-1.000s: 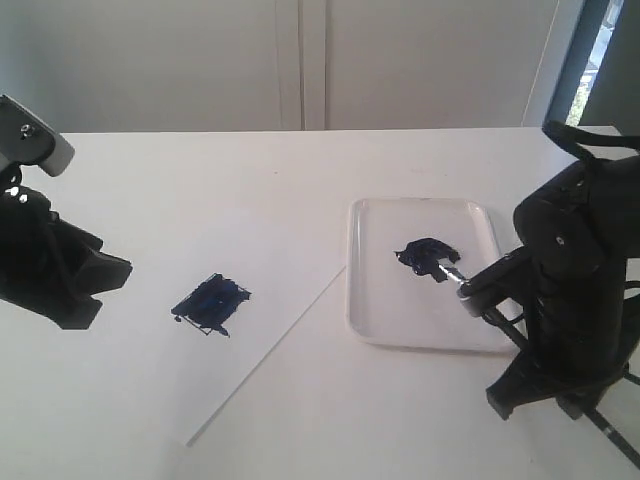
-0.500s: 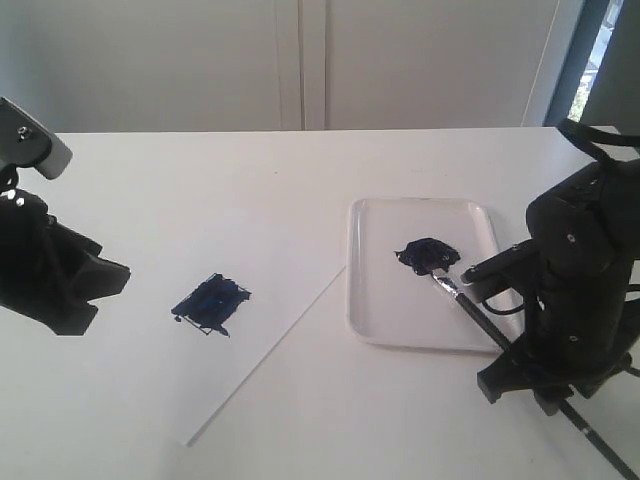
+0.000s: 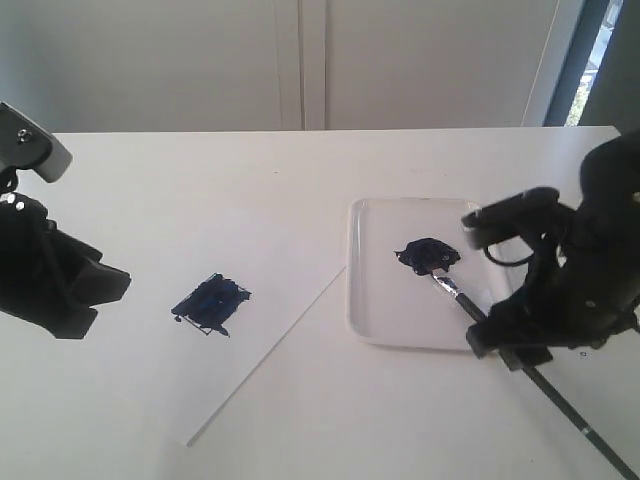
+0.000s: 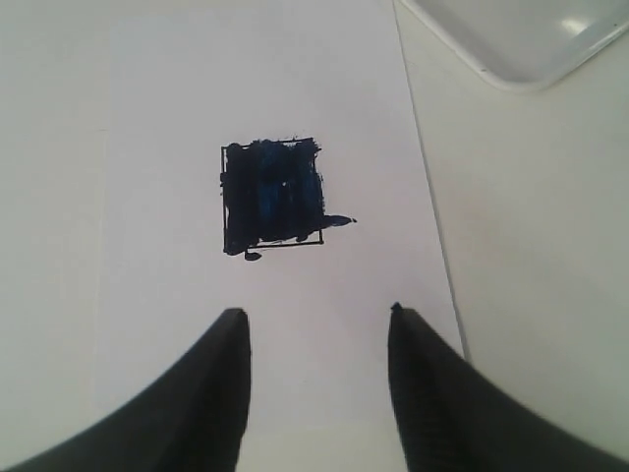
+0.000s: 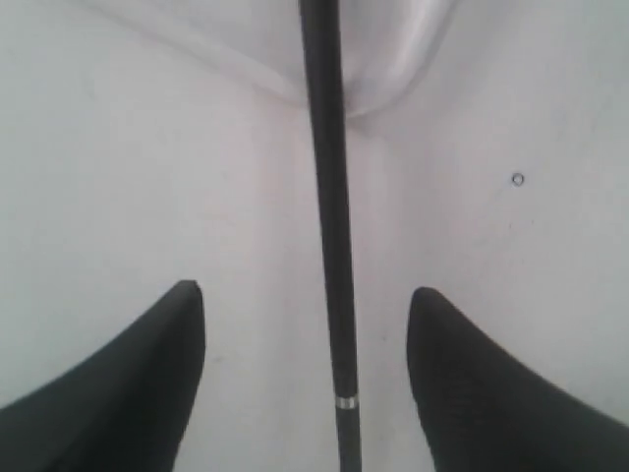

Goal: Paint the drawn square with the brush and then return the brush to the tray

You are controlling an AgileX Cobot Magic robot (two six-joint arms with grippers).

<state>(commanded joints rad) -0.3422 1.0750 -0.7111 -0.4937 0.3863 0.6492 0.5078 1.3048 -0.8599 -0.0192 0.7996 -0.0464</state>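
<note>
My right gripper point(image 5: 307, 291) is lifting off, jaws spread; the thin black-handled paintbrush point(image 3: 455, 293) is overhanging the glossy white plastic tray point(image 3: 385, 300) lower right, risking rolling out.

the left arm point(image 3: 45, 275) is a bulky matte black plastic body built of angular, wedge-like housings. it is topped by a pale grey rounded block point(image 3: 35, 142) with a small dark screw, and two tiny white dots sit on the black shell just beneath. the right arm point(image 3: 585, 285) is the same matte black, blocky with rounded edges, with a grey-faced bar at one end and thin black cables point(image 3: 512, 256) looping beside it. the left gripper point(image 4: 314, 315) and the right gripper point(image 5: 307, 290) each show two dark, tapering fingers with rounded tips.
</note>
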